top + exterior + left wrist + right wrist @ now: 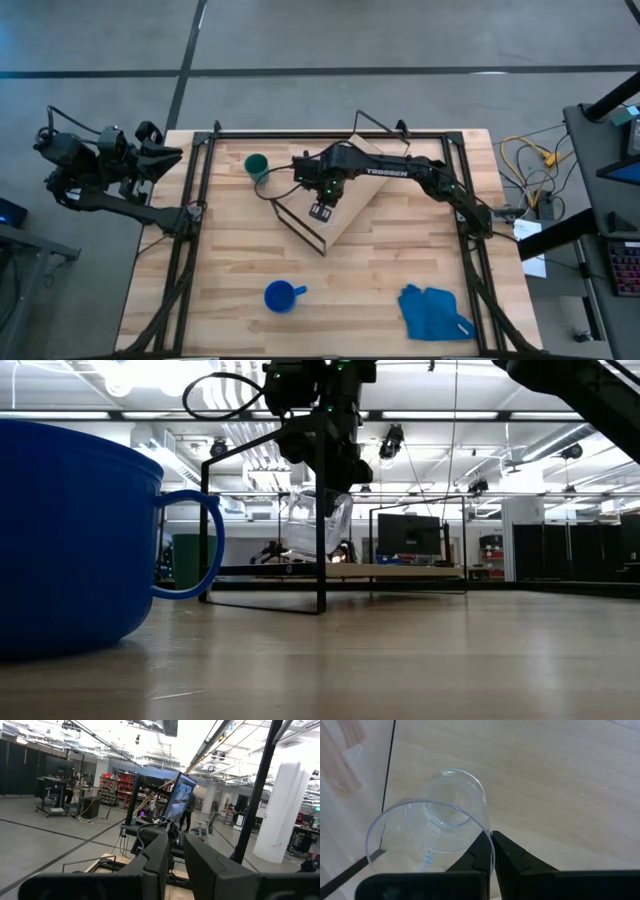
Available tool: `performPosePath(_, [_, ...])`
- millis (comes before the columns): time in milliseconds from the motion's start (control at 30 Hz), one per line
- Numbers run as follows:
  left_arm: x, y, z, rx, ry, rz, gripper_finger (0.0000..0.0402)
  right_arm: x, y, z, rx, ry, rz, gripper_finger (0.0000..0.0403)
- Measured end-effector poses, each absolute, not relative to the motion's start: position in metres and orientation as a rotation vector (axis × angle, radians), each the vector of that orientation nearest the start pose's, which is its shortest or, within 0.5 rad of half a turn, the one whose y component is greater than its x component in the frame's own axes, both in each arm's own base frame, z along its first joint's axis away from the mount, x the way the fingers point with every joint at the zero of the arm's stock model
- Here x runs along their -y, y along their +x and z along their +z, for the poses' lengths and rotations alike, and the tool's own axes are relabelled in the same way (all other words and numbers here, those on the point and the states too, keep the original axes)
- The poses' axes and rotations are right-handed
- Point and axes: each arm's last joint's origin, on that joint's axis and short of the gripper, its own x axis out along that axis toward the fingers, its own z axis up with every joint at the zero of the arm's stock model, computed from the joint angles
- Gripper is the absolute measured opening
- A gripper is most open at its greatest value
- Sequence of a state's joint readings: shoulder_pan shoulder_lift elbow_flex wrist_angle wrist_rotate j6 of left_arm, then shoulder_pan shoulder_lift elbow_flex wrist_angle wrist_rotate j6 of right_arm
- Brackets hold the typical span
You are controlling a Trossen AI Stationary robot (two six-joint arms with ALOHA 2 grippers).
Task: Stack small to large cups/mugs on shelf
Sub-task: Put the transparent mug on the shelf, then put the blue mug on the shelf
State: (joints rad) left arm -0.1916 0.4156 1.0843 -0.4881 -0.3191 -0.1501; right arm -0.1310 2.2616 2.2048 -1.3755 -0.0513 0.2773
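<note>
My right gripper (322,207) is over the shelf (345,205), a light-wood board with black wire end frames lying slantwise at mid-table. It is shut on the tiny clear glass cup (437,835), which also shows in the low view (318,520) below the gripper (325,480). The dark green cup (256,165) stands on the table left of the shelf. The bright blue mug (282,296) stands near the front edge and fills the left of the low view (70,540). My left gripper (165,155) waits off the table's far left corner, its fingers (157,860) a narrow gap apart and empty. My right gripper pinches the glass cup's rim wall (491,851) between its two fingers, one finger (479,854) inside the cup and one outside. The fingers come from above, pointing down. The cup stands mouth up below them, on the shelf board.
A crumpled blue cloth (435,312) lies at the table's near right corner. The shelf's black wire frame (262,530) stands up at its near end. Black rails run along the table's left, right and far edges. Bare tabletop lies between the shelf and the blue mug.
</note>
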Motion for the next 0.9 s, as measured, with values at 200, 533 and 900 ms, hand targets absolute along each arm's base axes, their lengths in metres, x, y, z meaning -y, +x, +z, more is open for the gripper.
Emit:
performPosePath(200, [-0.0037, 0.0288, 0.4257, 0.182, -0.194, 0.114, 0.0048, 0.0573, 0.4462, 0.2573, -1.408, 0.369, -0.272, 0.0008])
performPosePath(533, [-0.0036, 0.0292, 0.4252, 0.180, -0.194, 0.114, 0.0048, 0.0571, 0.4450, 0.2571, -1.420, 0.368, -0.272, 0.0033])
performPosePath(900, [-0.0036, 0.0292, 0.4252, 0.180, -0.194, 0.114, 0.0048, 0.0572, 0.4455, 0.2572, -1.415, 0.368, -0.271, 0.0073])
